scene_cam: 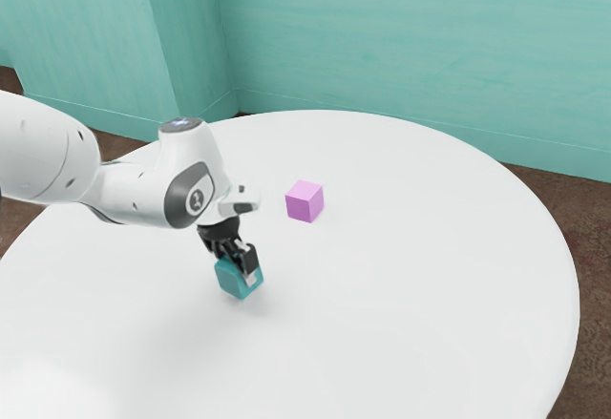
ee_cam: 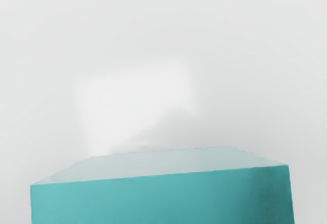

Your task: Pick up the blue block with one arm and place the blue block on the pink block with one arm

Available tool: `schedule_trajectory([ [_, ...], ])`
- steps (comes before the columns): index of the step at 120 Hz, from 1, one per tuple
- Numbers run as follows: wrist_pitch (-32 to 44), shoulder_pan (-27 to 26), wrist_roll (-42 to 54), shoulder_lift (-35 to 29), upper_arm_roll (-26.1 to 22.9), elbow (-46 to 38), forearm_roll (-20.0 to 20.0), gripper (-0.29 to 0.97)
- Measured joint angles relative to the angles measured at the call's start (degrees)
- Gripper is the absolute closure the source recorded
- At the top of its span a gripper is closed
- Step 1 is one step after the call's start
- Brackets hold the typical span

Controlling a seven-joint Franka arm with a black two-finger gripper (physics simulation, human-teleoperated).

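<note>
Standing on a brown floor (scene_cam: 573,199) in front of teal walls (scene_cam: 430,37), a round white desk (scene_cam: 430,276) carries two small cubes. The white arm (scene_cam: 143,190) comes in from the exterior view's left, bends at a grey joint and points its black hand down toward the near middle of the desk.

The pink block (scene_cam: 305,200) sits flat on the desk by itself, beyond the hand and toward the exterior view's right, a little apart from the hand and the other cube.

The blue block (scene_cam: 235,281), more teal than blue, is directly under the hand and looks slightly tilted. The black jaws reach down over its upper part, one finger showing dark against its side, and they appear to pinch the blue block from two sides. A faint shadow lies on the desk just below it, but whether its base rests on the surface or hangs barely above cannot be told.

From the wrist view, the blue block (ee_cam: 163,193) looms close under the hand, its pale top face and darker side face both showing, with the bare desk (ee_cam: 163,40) spreading beyond it.
</note>
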Motion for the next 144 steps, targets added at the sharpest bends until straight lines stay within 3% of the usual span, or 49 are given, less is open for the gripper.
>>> schedule_trajectory([
  [15,-1.17,-3.66,-0.92,-1.55,4.1,3.03,0.44,0.35],
  [27,-5.02,-6.08,-2.56,-0.11,7.19,11.81,1.55,0.35],
  [39,-10.36,-4.91,-4.17,5.94,7.67,23.91,1.01,0.35],
  [59,-22.31,1.7,-6.84,20.51,6.88,48.36,-2.42,0.34],
  [74,-33.4,10.34,-9.69,32.59,0.48,71.05,-4.37,0.34],
  [96,-45.76,18.7,-14.38,45.97,-5.42,92.08,-5.37,0.34],
  [119,-51.71,20.45,-18.44,52.89,-6.27,103.42,-5.45,0.35],
  [144,-49.89,20.32,-19.43,55.67,-5.87,108.51,-3.97,0.35],
])
